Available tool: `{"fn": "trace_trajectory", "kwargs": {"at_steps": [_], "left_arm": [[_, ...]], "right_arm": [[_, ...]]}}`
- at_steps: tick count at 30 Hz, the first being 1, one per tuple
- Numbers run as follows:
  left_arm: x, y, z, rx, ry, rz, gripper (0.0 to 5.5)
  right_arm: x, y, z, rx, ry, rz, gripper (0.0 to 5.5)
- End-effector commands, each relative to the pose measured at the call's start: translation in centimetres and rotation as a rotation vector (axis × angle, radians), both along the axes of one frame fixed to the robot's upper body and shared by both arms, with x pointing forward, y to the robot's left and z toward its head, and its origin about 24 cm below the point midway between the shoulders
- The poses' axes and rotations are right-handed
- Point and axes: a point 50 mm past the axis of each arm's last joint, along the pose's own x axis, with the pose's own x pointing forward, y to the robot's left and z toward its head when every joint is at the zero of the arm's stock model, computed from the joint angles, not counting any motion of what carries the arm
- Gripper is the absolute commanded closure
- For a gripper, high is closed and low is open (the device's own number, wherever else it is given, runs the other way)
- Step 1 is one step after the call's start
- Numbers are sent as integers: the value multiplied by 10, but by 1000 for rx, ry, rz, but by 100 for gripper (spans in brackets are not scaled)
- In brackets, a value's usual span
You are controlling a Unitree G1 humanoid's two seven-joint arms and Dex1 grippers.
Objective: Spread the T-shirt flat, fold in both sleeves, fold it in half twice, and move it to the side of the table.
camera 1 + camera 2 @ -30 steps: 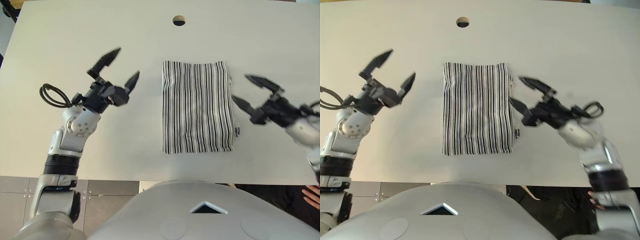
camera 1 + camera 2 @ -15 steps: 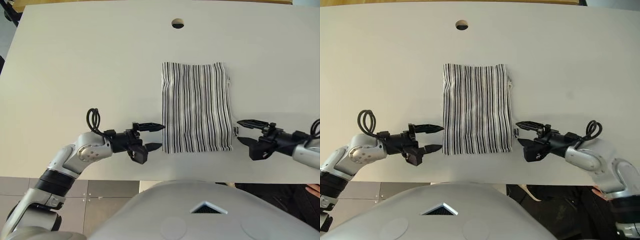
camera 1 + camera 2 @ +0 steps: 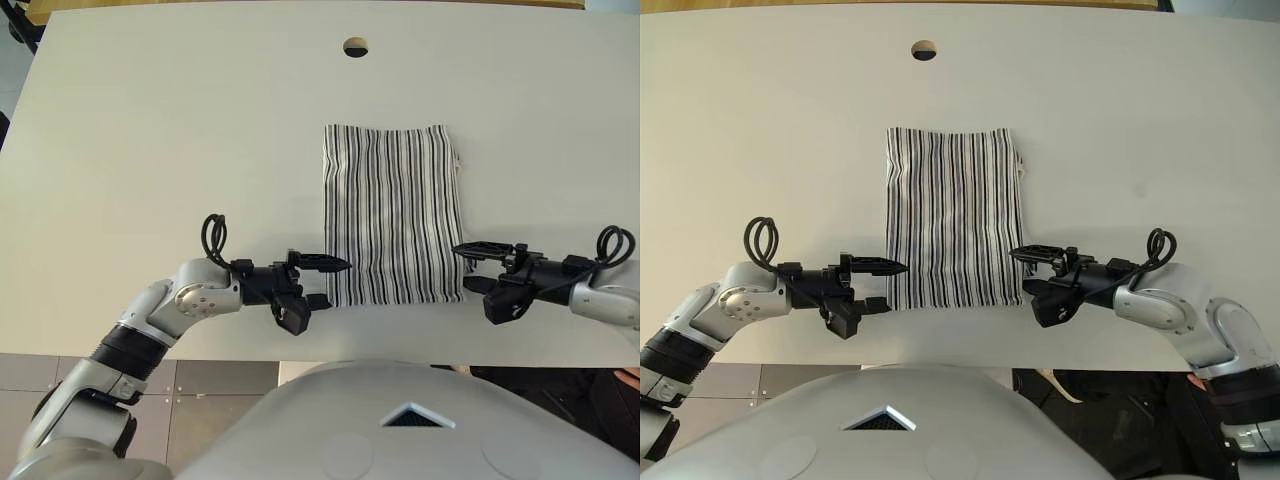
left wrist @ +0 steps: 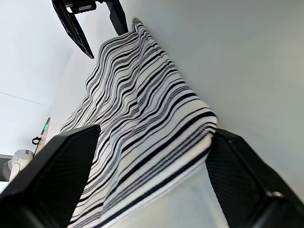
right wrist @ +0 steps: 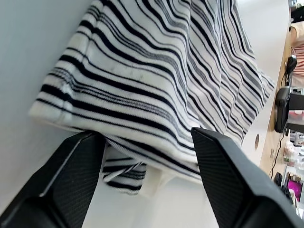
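The black-and-white striped T-shirt [image 3: 393,210] lies folded into a tall rectangle at the middle of the white table [image 3: 150,120]. My left gripper [image 3: 337,283] is at the shirt's near left corner, open, with one finger above the cloth and one below the edge. My right gripper [image 3: 462,268] is open in the same way at the near right corner. In the left wrist view the shirt corner [image 4: 142,118] sits between the two spread fingers [image 4: 61,166], with the right gripper [image 4: 90,19] at the far end. The right wrist view shows the layered corner [image 5: 156,80] between its fingers [image 5: 228,171].
A round cable hole [image 3: 355,46] sits in the table near the far edge. The near table edge runs just behind both grippers. Wide bare table surface lies to the left and right of the shirt.
Both arms have swung down from raised positions beside the shirt and moved inward to its near corners. Both grippers stayed open. The shirt has not moved.
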Motion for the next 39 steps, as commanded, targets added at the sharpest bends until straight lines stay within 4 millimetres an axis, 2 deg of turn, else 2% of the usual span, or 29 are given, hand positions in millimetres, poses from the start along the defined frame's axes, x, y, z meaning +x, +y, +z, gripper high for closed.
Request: {"fn": "trace_trajectory", "kwargs": {"at_steps": [1, 4, 6, 18, 25, 31, 36, 39], "left_arm": [[-6, 7, -24, 144, 57, -12, 170], [-5, 7, -26, 148, 55, -11, 170], [-5, 8, -27, 149, 56, -13, 204], [-4, 7, -32, 143, 75, -22, 399], [1, 7, -33, 128, 74, -9, 472], [-12, 14, -22, 58, 160, -1, 526], [-35, 19, -8, -18, 257, 22, 536], [-32, 14, 2, -108, 250, 79, 537]], "right_arm": [[-5, 0, -13, -47, 72, 15, 222], [-2, 1, -14, -37, 67, 13, 222], [1, 1, -14, -27, 56, 8, 219], [1, 4, -19, 16, 73, 38, 432], [2, 9, -16, 74, 61, 35, 539], [-3, 9, -13, 177, 82, -12, 540], [-28, 10, -12, 266, 199, -40, 540], [-30, 12, -10, 307, 208, -74, 540]]}}
